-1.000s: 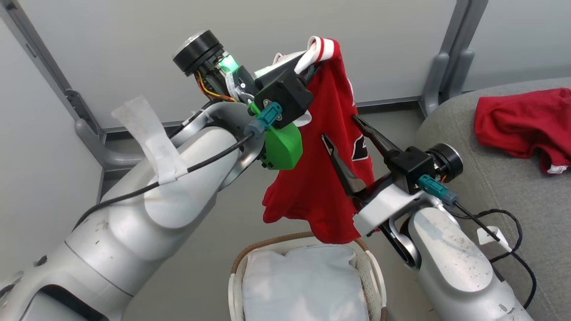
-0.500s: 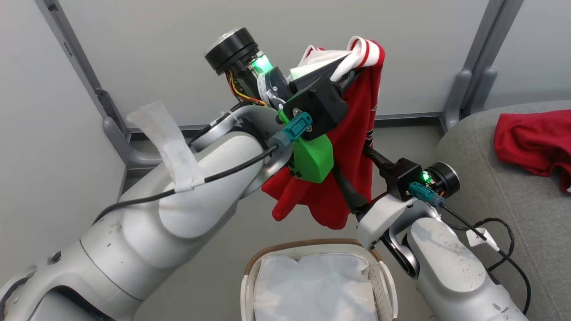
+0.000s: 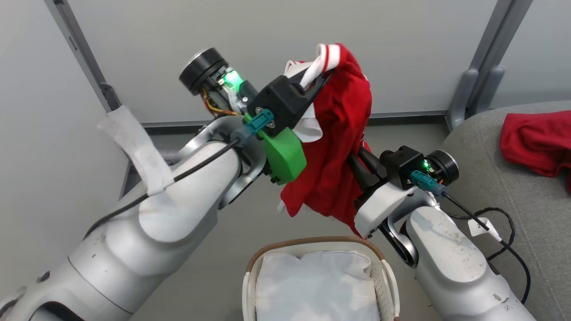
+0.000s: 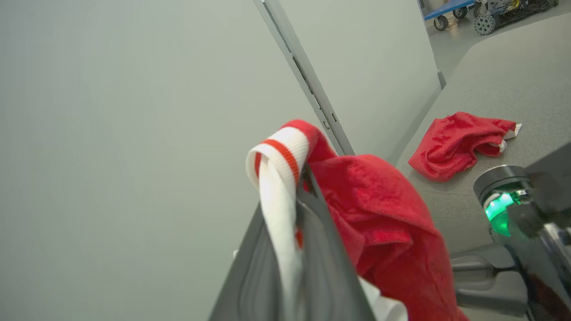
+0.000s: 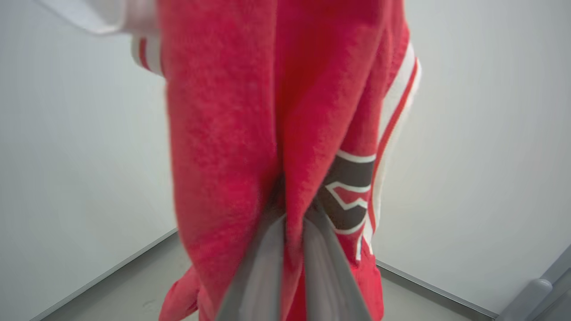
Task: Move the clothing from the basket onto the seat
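The task stands roughly half done. One plain red garment [image 3: 533, 138] already lies crumpled on the grey seat [image 3: 548, 214], at 3 o'clock in the head view and well apart from both arms. The jersey [image 3: 337, 151] is out of the basket [image 3: 285, 244] and hangs in the air between the two arms, at 12 o'clock from the basket. The basket sits at 6 o'clock with its white liner sheet [image 3: 314, 285] showing inside.

The left gripper [image 4: 299, 178] is closed tight on the jersey's white, red-striped trim and holds the top of the garment high. The right gripper [image 5: 292, 216] is pinched shut on a fold of red cloth lower down, just beside the black-and-white lettering. What seems left is to carry the jersey toward 3 o'clock, lay it on the seat and release both claws.

Several things are hard to judge. The head view cuts the basket off at the bottom edge, so it cannot be told whether anything lies under the liner. The same view cuts the plain garment at the right edge. There the right gripper's fingertips are buried behind the hanging jersey, and how much cloth they hold is unclear. The lettering is folded and unreadable, and the right wrist view is slightly blurred.
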Controlling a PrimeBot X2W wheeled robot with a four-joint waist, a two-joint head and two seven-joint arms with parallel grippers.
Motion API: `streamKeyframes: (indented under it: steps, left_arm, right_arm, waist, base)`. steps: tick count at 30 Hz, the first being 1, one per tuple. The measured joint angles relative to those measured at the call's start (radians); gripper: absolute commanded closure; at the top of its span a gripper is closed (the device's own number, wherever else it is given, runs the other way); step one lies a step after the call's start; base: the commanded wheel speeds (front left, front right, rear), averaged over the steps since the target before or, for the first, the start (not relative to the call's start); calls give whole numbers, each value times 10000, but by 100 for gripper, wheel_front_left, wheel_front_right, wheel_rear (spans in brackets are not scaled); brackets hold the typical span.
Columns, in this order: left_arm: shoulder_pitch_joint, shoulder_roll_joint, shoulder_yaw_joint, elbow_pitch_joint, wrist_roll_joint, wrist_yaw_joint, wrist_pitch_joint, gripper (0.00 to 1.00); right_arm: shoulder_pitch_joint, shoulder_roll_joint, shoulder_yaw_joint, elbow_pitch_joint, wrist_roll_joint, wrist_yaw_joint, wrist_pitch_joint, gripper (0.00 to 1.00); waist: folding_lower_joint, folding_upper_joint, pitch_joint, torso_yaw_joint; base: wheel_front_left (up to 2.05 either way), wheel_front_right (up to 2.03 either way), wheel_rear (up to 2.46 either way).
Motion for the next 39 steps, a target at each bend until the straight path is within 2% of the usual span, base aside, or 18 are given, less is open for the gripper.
streamKeyframes:
  steps: [1, 2, 3, 4, 5, 12, 19, 30, 39]
  left_arm:
    - [178, 48, 86, 107, -174, 27, -98, 96]
    - [367, 102, 167, 224, -339, 63, -203, 72]
    - [504, 150, 211, 328, -410, 98, -299, 60]
    - [680, 209, 263, 460, -472, 148, -441, 9]
    - [857, 253, 311, 585, -539, 190, -587, 0]
    - [2185, 270, 500, 1624, -932, 437, -1802, 0]
    - [3605, -125, 928, 2211, -1235, 585, -2119, 0]
    - [5191, -608, 2330, 1317, -819, 472, -2159, 0]
    - [5428, -853, 2897, 1022, 86, 245, -2173, 0]
  right_arm:
    - [4, -2, -50, -38, 8, 0, 0, 100]
    - [12, -2, -104, -69, 21, 0, 0, 100]
    - [27, -4, -150, -94, 31, 0, 0, 100]
    - [66, 0, -226, -119, 38, 0, 0, 100]
    - [112, 2, -307, -140, 42, 0, 0, 100]
    - [375, -4, -1170, -217, -111, 0, 0, 100]
    - [566, 0, -2174, -345, -568, 0, 0, 100]
    - [925, -2, -3442, -662, -1149, 0, 0, 100]
    - [891, 0, -3822, -1172, -1331, 0, 0, 100]
  waist:
    - [0, 0, 14, -28]
    - [0, 0, 28, -58]
    - [0, 0, 39, -81]
    - [0, 0, 53, -114]
    - [0, 0, 69, -142]
    - [0, 0, 193, -282]
    - [0, 0, 296, -358]
    - [0, 0, 535, -604]
    - [1, 0, 874, -1399]
  base:
    - [0, 0, 0]
    - [0, 0, 0]
    - [0, 0, 0]
    - [0, 0, 0]
    - [0, 0, 0]
    - [0, 0, 0]
    - [0, 0, 0]
    - [0, 0, 0]
    - [0, 0, 0]
